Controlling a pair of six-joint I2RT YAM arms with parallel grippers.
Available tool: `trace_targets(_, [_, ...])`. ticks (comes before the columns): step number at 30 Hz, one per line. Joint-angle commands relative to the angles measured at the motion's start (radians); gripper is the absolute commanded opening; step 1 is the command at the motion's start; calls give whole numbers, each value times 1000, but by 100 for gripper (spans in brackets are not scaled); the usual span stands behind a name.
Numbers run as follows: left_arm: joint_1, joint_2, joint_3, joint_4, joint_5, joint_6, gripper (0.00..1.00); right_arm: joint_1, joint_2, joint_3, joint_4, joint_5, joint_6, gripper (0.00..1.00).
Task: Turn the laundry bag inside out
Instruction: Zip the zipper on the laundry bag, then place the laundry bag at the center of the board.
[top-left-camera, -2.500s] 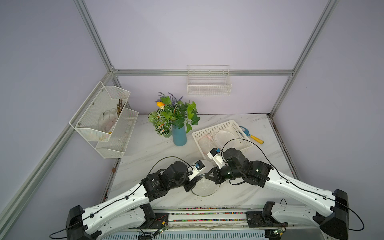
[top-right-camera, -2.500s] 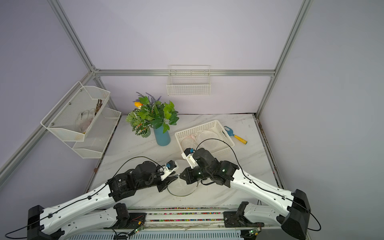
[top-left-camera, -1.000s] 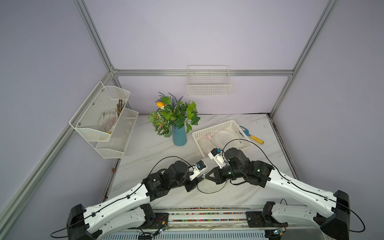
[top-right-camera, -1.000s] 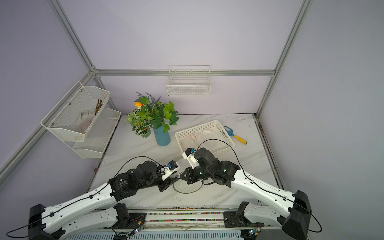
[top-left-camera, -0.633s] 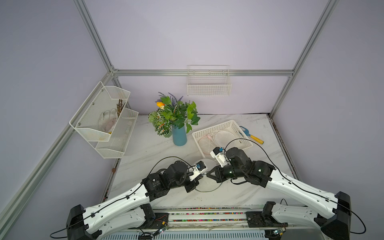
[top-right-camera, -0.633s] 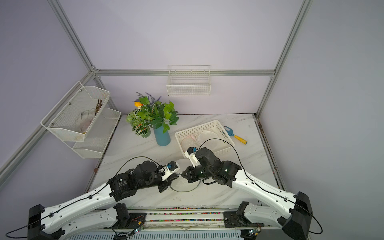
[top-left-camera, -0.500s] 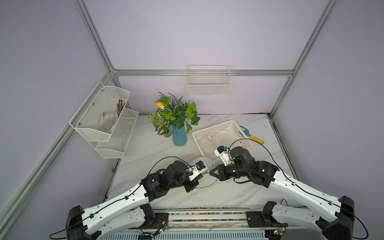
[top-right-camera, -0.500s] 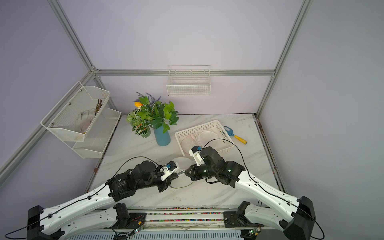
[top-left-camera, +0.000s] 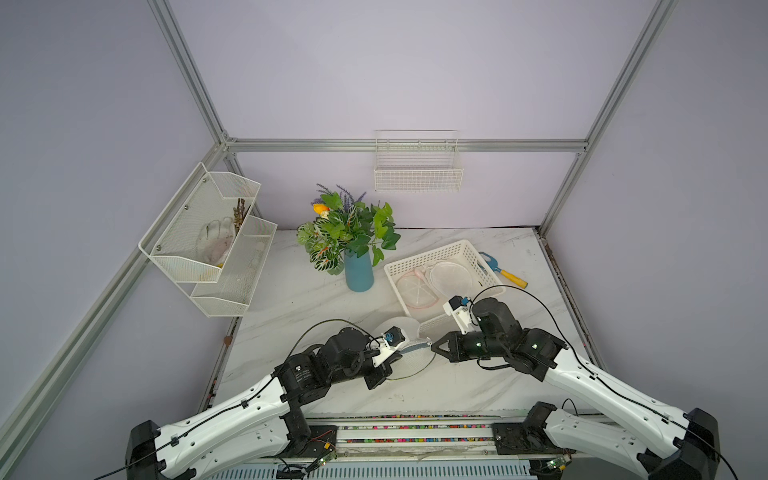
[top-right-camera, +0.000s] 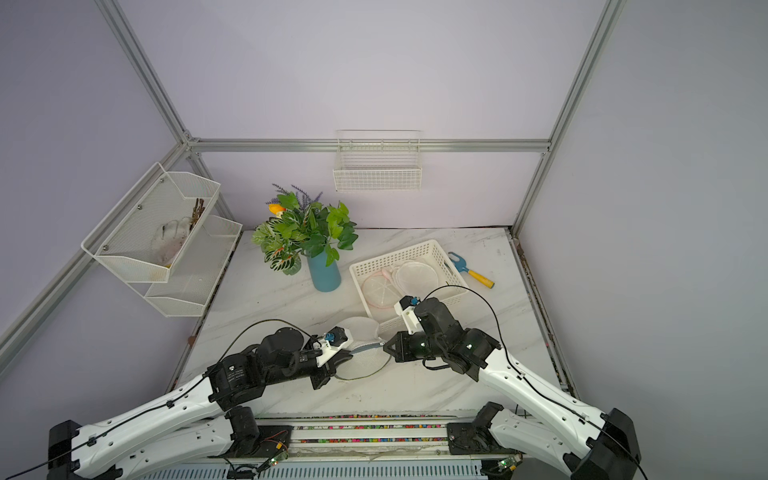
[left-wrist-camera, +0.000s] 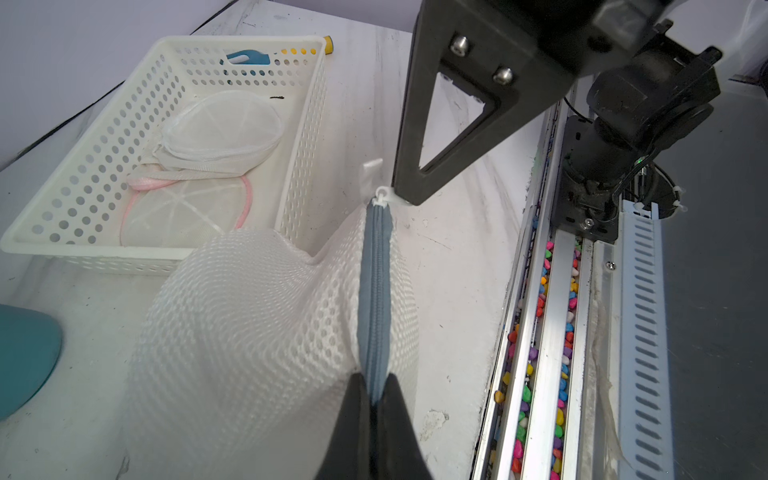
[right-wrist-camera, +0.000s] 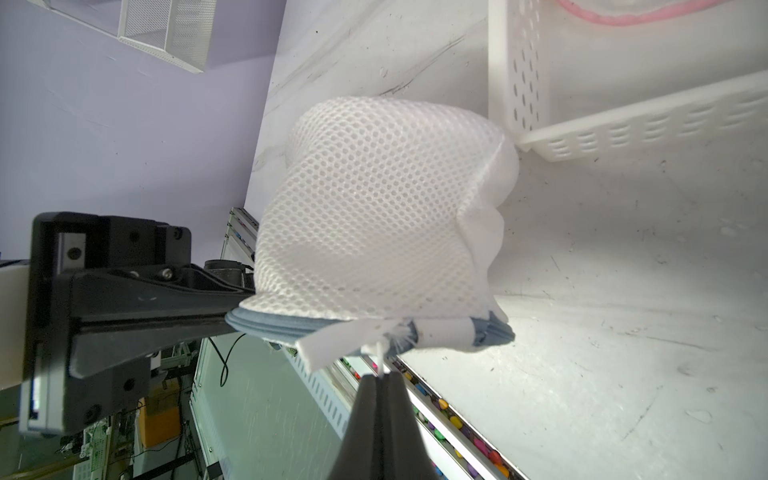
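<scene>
The laundry bag (top-left-camera: 399, 327) (top-right-camera: 360, 326) is white mesh with a grey zipper band (left-wrist-camera: 376, 291), and it hangs stretched between both grippers just above the marble table. My left gripper (top-left-camera: 400, 354) (top-right-camera: 351, 354) (left-wrist-camera: 376, 380) is shut on the near end of the zipper band. The right gripper (top-left-camera: 433, 345) (top-right-camera: 384, 345) (right-wrist-camera: 379, 376) is shut on the small white zipper pull (left-wrist-camera: 381, 196) (right-wrist-camera: 379, 358) at the other end. The mesh (right-wrist-camera: 374, 208) bulges back toward the basket. A thin dark hoop of the bag's rim (top-left-camera: 415, 372) lies on the table below.
A white perforated basket (top-left-camera: 428, 252) with other mesh bags stands right behind the bag, touching it. Farther back are a blue vase of plants (top-left-camera: 358, 270) and a blue and yellow trowel (top-left-camera: 503, 272). A wire rack (top-left-camera: 208, 241) hangs on the left wall. A rail with coloured stones (left-wrist-camera: 536, 332) runs along the front edge.
My left gripper has shut on the zipper band. The right gripper moved right and back with the pull, stretching the band taut.
</scene>
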Motion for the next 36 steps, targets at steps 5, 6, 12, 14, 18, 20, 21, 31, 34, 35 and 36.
trace_targets(5, [2, -25, 9, 95, 8, -83, 0, -12, 18, 18, 17, -29, -14, 4])
trace_targets(6, [2, -27, 8, 112, 14, -110, 0, -11, 15, 27, 17, -26, -17, 21])
trace_targets(12, [5, -63, -59, 228, 51, -281, 0, -35, -63, 21, 17, 43, -50, 69])
trace_targets(14, [18, -83, -100, 283, 54, -363, 0, -51, -86, 1, 32, 31, -53, 75])
trace_targets(18, [96, -121, -210, 451, 121, -572, 0, -68, -127, -48, 95, 12, -28, 80])
trace_targets(20, [137, -143, -253, 508, 136, -657, 0, -72, -137, -63, 114, 14, -18, 81])
trace_targets(21, [160, -159, -274, 536, 140, -692, 0, -75, -141, -69, 119, 18, -14, 82])
trace_targets(31, [392, -220, -485, 889, 213, -1054, 0, -81, -98, -65, 173, 1, 0, 82])
trace_targets(34, [440, -222, -484, 865, 213, -1084, 0, -82, -85, -57, 176, 0, -2, 82])
trace_targets(35, [458, -227, -481, 847, 214, -1088, 0, -82, -82, -55, 175, 1, -2, 82])
trace_targets(36, [479, -236, -476, 820, 212, -1090, 0, -83, -80, -54, 175, 0, -1, 82])
